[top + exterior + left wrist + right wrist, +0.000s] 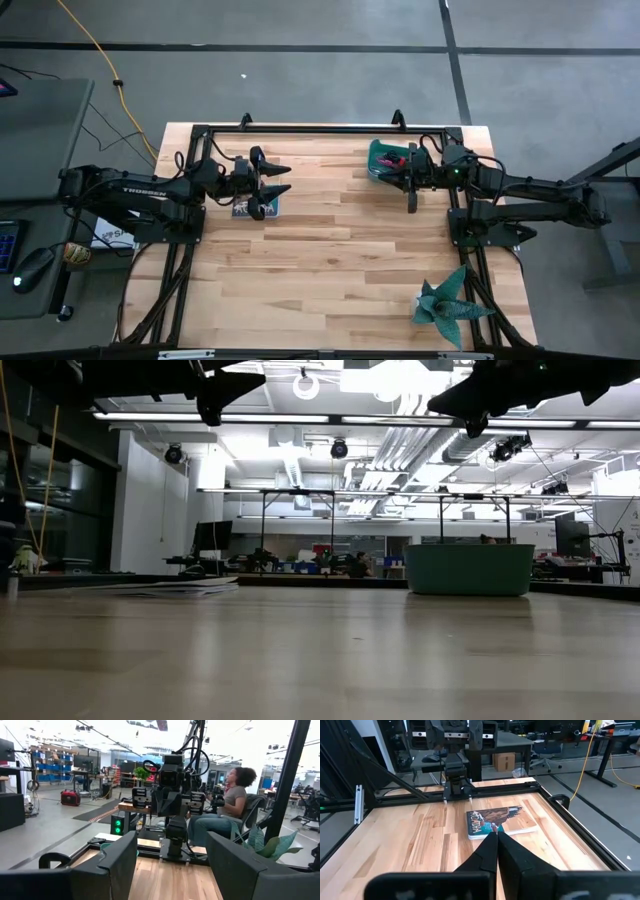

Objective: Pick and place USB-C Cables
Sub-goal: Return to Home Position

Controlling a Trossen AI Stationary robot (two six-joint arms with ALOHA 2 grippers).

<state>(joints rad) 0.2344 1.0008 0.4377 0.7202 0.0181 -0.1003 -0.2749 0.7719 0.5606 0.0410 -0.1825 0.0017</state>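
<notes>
A teal bin (pixel 378 152) stands at the table's far right, and something red-pink (pixel 392 160) shows inside it, likely one cable. No other cable shows on the table. My right gripper (pixel 398 172) hovers high over the bin's edge, shut, with nothing visible between its fingertips (pixel 496 836). It points toward the table's left. My left gripper (pixel 288 179) is open and raised above a book (pixel 255 207) at the table's far left. It points toward the right arm (pixel 172 795). In the low view both grippers (pixel 232 384) (pixel 470 405) hang well above the tabletop.
The book (pixel 501 821) lies flat on the wood under the left gripper. A teal artificial plant (pixel 450 305) stands at the near right corner. A black frame (pixel 320 129) rims the table. A person (pixel 235 805) sits beyond the table's right side. A yellow cord (pixel 100 55) runs across the floor.
</notes>
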